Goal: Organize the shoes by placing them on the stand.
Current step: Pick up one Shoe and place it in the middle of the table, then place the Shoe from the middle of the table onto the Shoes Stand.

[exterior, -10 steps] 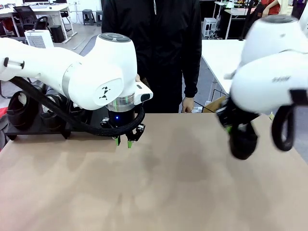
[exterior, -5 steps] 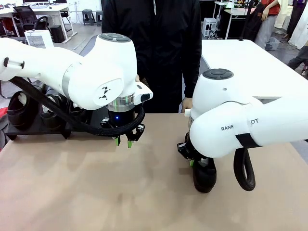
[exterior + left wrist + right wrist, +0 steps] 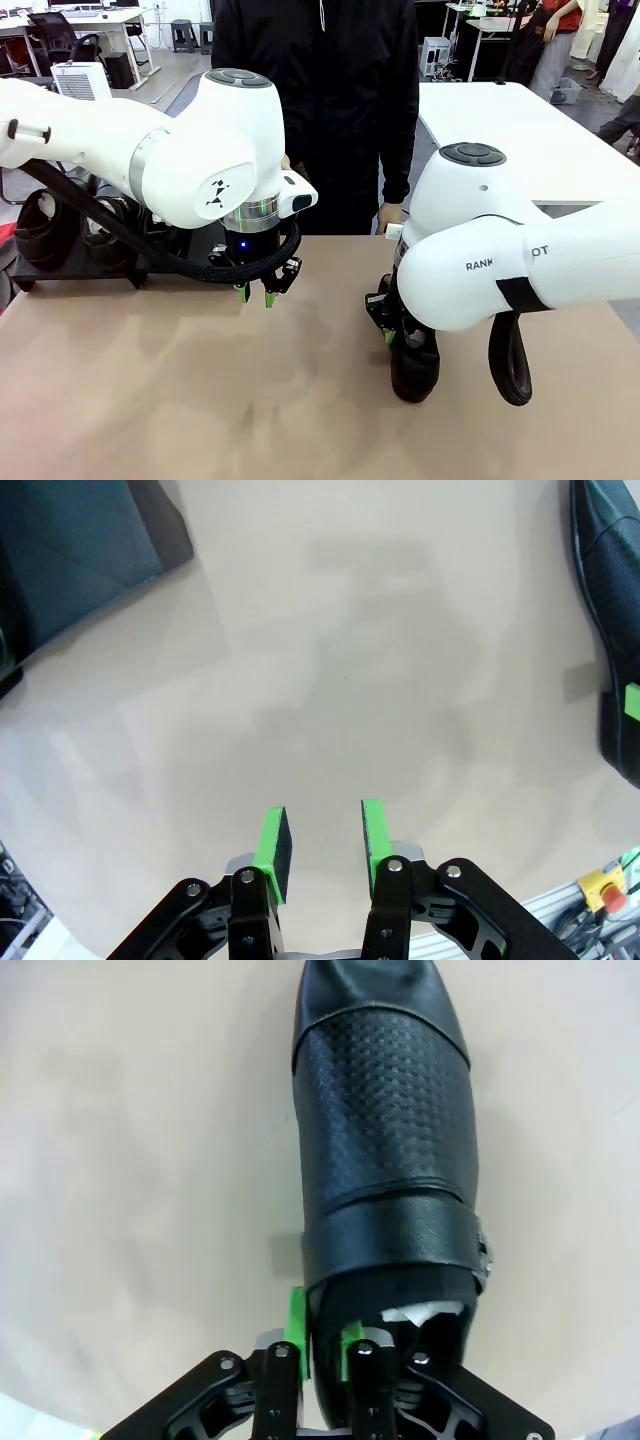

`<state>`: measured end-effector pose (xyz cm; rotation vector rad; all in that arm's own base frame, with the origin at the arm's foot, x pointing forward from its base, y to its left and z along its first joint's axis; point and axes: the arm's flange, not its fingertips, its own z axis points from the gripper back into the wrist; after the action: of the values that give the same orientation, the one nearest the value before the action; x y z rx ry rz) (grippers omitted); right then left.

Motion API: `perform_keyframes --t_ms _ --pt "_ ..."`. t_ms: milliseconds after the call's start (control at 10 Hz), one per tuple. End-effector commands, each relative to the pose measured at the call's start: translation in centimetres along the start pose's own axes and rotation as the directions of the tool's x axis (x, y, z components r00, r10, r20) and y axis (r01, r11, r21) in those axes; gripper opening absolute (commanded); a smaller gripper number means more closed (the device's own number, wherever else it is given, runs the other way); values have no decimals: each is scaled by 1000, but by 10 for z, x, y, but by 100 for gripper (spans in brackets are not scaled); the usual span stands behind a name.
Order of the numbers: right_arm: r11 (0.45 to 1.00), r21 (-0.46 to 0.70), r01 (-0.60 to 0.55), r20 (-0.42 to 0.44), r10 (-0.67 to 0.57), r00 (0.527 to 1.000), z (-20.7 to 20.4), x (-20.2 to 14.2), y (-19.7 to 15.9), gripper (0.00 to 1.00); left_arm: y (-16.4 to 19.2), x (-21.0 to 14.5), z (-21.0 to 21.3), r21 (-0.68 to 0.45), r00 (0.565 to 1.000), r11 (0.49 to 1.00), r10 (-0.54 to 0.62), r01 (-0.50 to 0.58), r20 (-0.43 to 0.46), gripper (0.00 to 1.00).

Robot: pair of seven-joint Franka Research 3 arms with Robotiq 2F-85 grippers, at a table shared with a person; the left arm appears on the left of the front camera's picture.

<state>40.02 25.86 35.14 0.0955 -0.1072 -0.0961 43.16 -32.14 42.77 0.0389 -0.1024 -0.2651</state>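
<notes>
My right hand (image 3: 318,1345) pinches the collar of a glossy black shoe (image 3: 385,1150), textured upper, white paper inside; my left hand (image 3: 318,845) hangs open, empty.

The left pincer (image 3: 257,295) hangs parted over the table while the right pincer (image 3: 318,1335) is pinched narrow.

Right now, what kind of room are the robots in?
Probably a robot lab or workshop. Two white robot arms work at a tan table, one gripping a black shoe. Behind stand more desks and office chairs, with other people about.
</notes>
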Motion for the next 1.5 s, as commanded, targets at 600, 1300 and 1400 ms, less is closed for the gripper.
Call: perform_keyframes --t_ms 600,1300,1400 --pt "989 125 -82 44 77 996 70 -26 -27 100 2 -1 1 21 1000 1000 8 -8 7 41" --pt "994 89 -63 43 59 997 61 -16 -12 100 2 -1 1 21 1000 1000 8 -8 7 41" --pt "994 89 -63 43 59 997 61 -16 -12 100 2 -1 1 21 1000 1000 8 -8 7 41"
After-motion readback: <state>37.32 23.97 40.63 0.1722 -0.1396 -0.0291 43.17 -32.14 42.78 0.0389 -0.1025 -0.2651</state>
